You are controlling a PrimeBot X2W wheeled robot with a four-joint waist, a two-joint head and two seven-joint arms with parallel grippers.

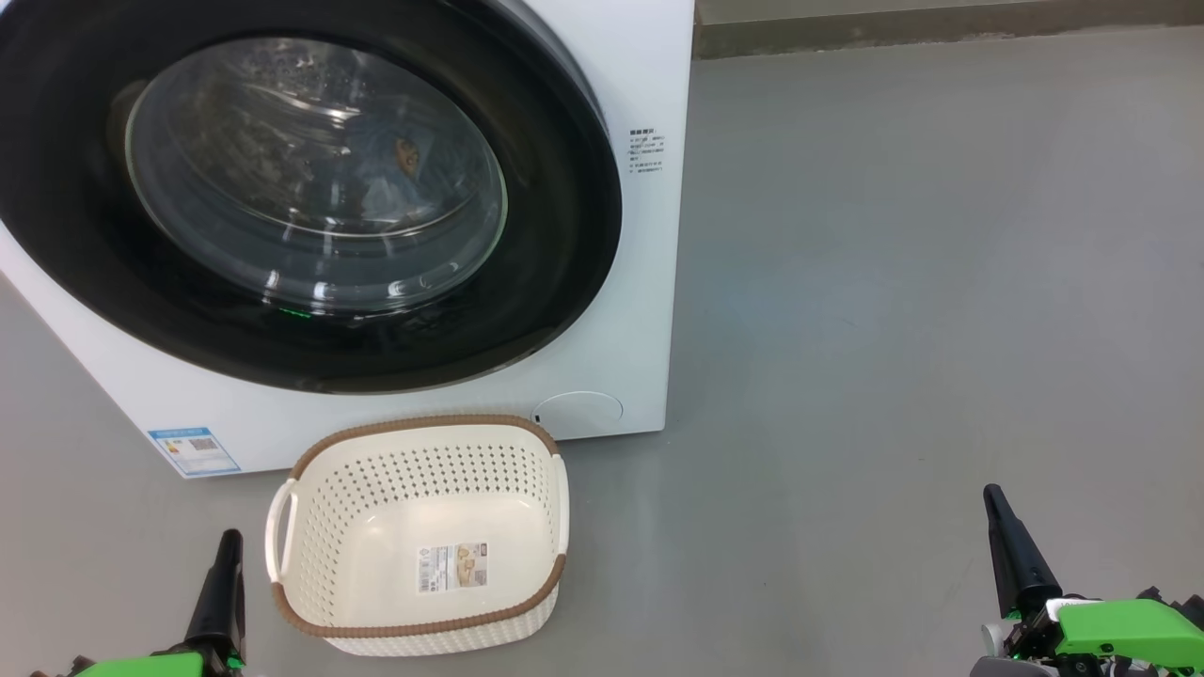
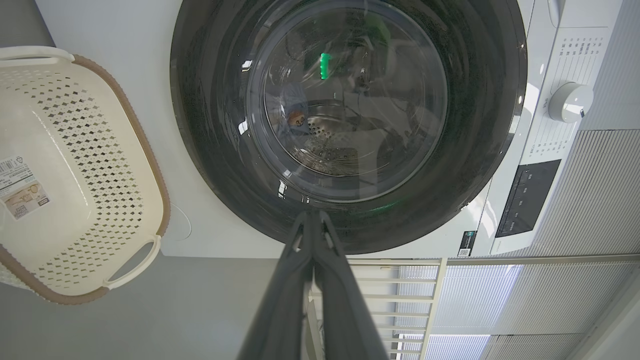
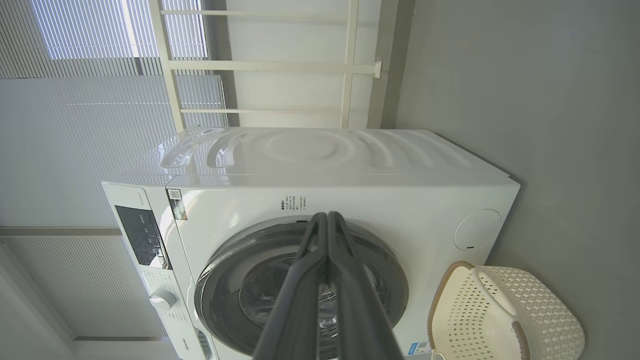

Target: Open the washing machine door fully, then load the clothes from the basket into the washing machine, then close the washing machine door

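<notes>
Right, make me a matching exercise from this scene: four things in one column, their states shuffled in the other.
Column one
1. washing machine door
2. basket
3. clothes
4. left gripper

Column two
A. fingers together, holding nothing
B. nearly closed, still slightly ajar
C. inside, seen through the door
D. empty, on the floor

Pairs: 1-B, 2-D, 3-C, 4-A

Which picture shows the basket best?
The head view: the whole basket shows, empty, with its sticker. The left wrist view cuts it off at the edge; the right wrist view catches it sideways in a corner.
</notes>
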